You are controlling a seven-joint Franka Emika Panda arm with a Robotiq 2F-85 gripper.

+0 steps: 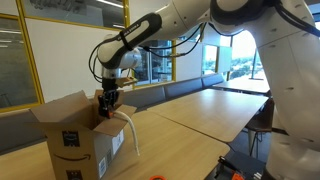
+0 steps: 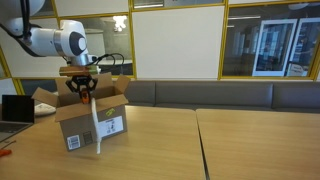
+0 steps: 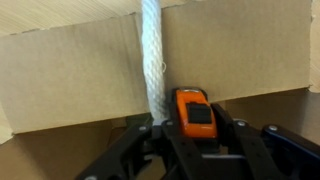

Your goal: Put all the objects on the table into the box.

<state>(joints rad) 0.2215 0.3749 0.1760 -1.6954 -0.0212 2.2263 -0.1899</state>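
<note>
The brown cardboard box [image 1: 72, 138] stands open on the light wood table [image 1: 205, 115], and both show in the other exterior view too (box [image 2: 88, 125], table [image 2: 210, 140]). My gripper [image 1: 107, 104] [image 2: 82, 92] hangs over the box's open top. In the wrist view the gripper [image 3: 197, 130] is shut on a small orange-red item with a dark window [image 3: 193, 108]. The long white rope [image 1: 131, 135] [image 2: 97, 130] [image 3: 151, 60] hangs over the box's wall down to the table. A dark green-grey item is in view.
A padded bench [image 2: 250, 95] runs along the window wall behind the table. A laptop [image 2: 14, 108] sits at the table's far end beside the box. Dark gear with red parts [image 1: 243, 168] lies near the robot's base.
</note>
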